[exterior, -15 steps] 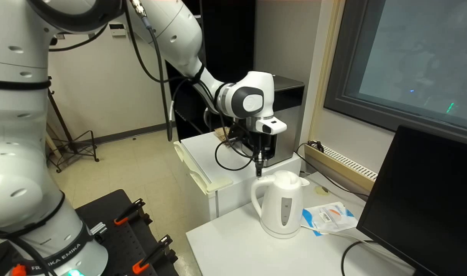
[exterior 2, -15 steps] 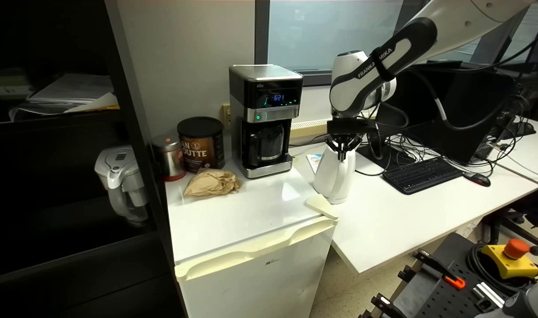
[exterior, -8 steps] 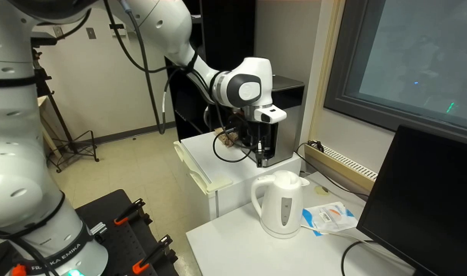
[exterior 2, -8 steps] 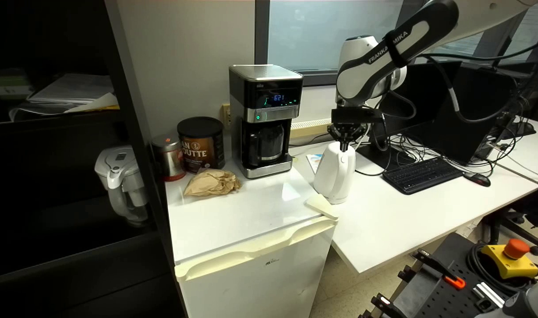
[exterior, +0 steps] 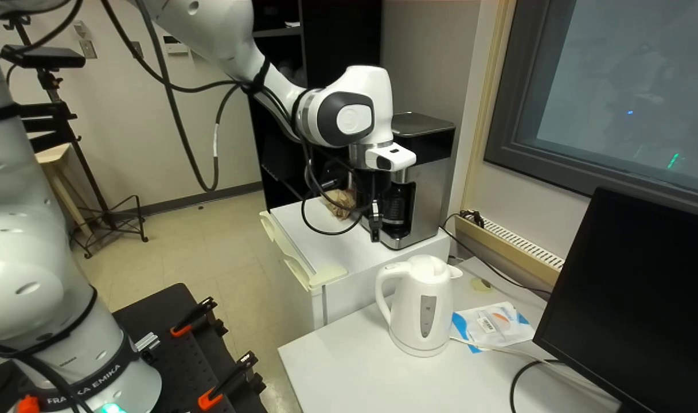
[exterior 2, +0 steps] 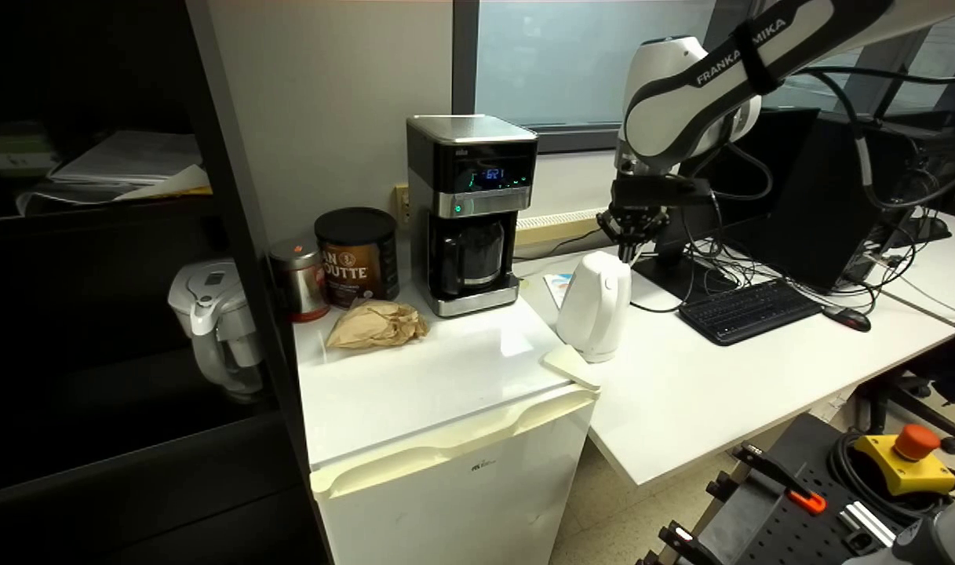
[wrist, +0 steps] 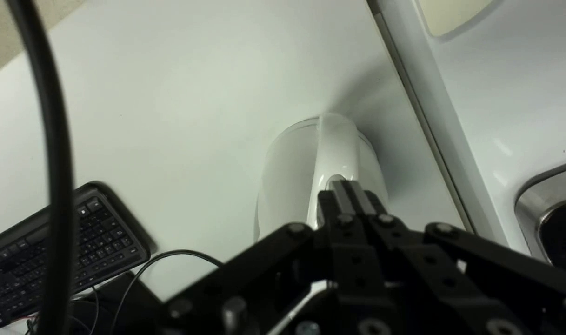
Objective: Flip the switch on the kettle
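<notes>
The white kettle stands upright on the white table, loop handle toward the robot's side. It shows in both exterior views and in the wrist view. A rounded switch on top of the handle is partly hidden behind my fingertips in the wrist view. My gripper is black, with its fingers together and nothing between them. It points down, above and apart from the kettle handle, in an exterior view. It also shows in an exterior view and in the wrist view.
A black coffee machine stands on the white fridge beside the kettle. A monitor, a keyboard and cables are on the table. A paper packet lies by the kettle.
My gripper was at the top of the kettle handle. It has risen off it and is still just above the kettle. The kettle has not moved.
</notes>
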You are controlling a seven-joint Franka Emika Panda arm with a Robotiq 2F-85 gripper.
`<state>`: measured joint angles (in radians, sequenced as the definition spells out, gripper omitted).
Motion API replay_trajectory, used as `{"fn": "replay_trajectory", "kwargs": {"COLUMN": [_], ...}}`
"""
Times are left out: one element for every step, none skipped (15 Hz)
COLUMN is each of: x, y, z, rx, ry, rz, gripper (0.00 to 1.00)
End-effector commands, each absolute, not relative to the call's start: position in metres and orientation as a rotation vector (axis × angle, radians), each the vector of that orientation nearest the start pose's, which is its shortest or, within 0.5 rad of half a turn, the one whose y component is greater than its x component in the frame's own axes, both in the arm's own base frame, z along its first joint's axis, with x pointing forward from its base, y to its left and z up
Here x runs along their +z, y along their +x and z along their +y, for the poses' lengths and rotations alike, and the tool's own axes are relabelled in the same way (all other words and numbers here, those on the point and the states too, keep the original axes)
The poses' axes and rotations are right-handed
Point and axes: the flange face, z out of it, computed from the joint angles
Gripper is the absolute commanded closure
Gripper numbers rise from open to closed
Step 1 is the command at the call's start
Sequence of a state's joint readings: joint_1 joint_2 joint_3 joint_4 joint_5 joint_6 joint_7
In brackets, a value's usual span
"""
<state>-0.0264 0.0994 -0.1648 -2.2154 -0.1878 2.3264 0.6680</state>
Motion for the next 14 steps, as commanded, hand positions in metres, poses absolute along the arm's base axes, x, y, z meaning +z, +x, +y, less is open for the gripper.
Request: {"fn": "replay_trajectory", "kwargs": {"x": [0.349, 0.351, 0.352, 0.354, 0.355, 0.356, 0.358, 0.358, 0.358, 0.358, 0.359, 0.358, 0.358, 0.358], "y": [0.505, 0.501, 0.496, 0.492, 0.487, 0.483, 0.479, 0.476, 0.473, 0.470, 0.468, 0.465, 0.464, 0.462], "z": [-0.097, -0.095, -0.092, -0.090, -0.088, -0.087, -0.085, -0.084, -0.082, -0.081, -0.080, -0.080, -0.079, -0.078], "rx": [-0.070, -0.071, -0.070, -0.070, -0.070, -0.070, -0.069, -0.069, -0.068, -0.065, -0.065, -0.064, -0.063, -0.062], "ry": [-3.116, -3.122, -3.128, -3.133, -3.137, -3.140, -3.143, -3.144, -3.145, -3.146, -3.147, -3.148, -3.148, -3.149], "rz": [1.080, 1.068, 1.049, 1.037, 1.024, 1.012, 1.001, 0.994, 0.986, 0.977, 0.970, 0.965, 0.961, 0.957], "gripper": [0.99, 0.99, 0.99, 0.99, 0.99, 0.99, 0.99, 0.99, 0.99, 0.99, 0.99, 0.99, 0.99, 0.99]}}
